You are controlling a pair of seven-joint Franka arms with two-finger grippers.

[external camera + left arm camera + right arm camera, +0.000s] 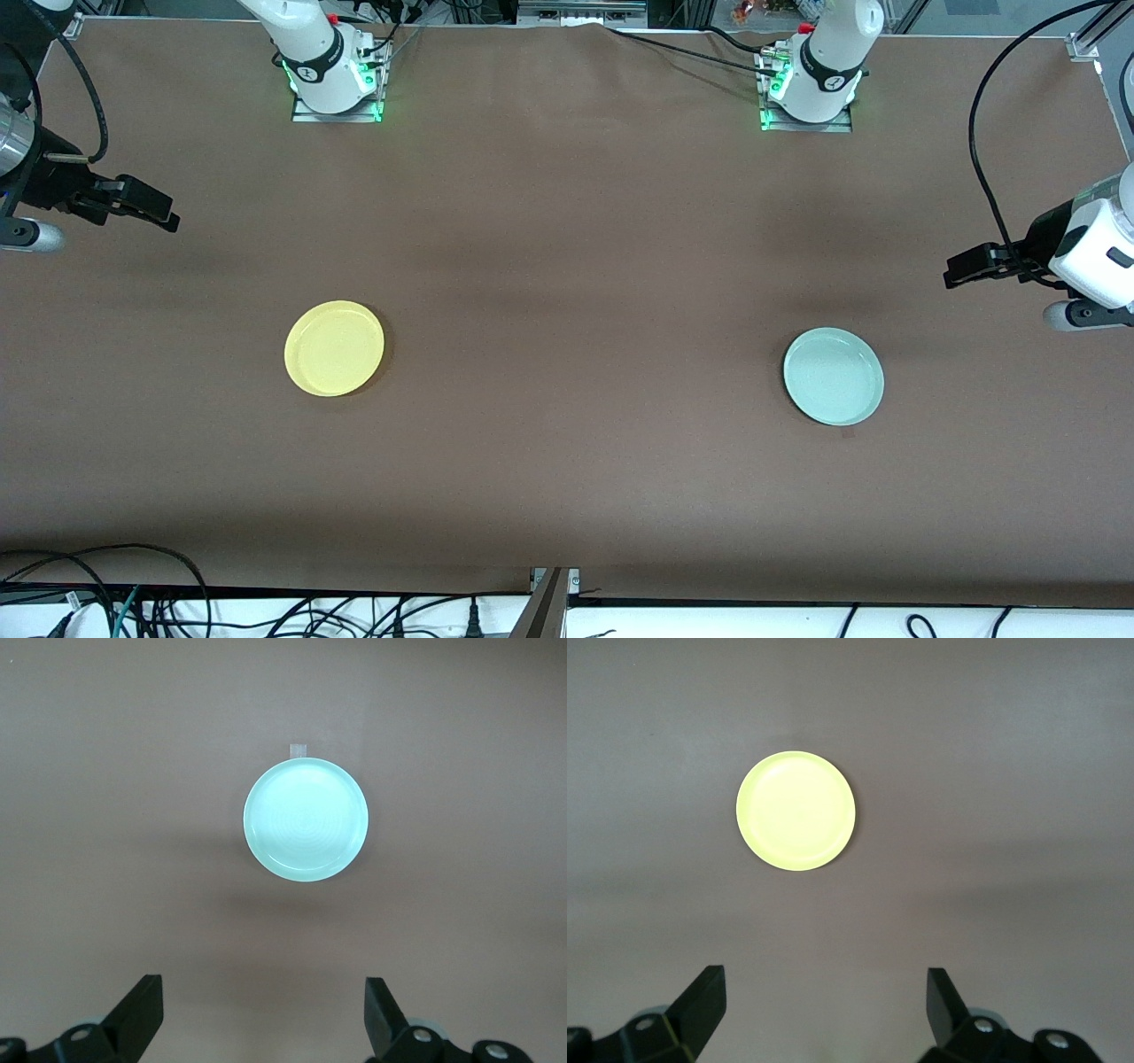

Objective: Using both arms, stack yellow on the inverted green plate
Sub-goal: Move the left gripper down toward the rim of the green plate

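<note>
The yellow plate lies flat, open side up, on the brown table toward the right arm's end; it also shows in the right wrist view. The pale green plate lies flat toward the left arm's end, with faint rings on its upper face in the left wrist view. My right gripper is open and empty, up in the air off to the side of the yellow plate. My left gripper is open and empty, up in the air off to the side of the green plate.
The two arm bases stand at the table's edge farthest from the front camera. A small strip of tape lies beside the green plate. Loose cables hang along the table's edge nearest the front camera.
</note>
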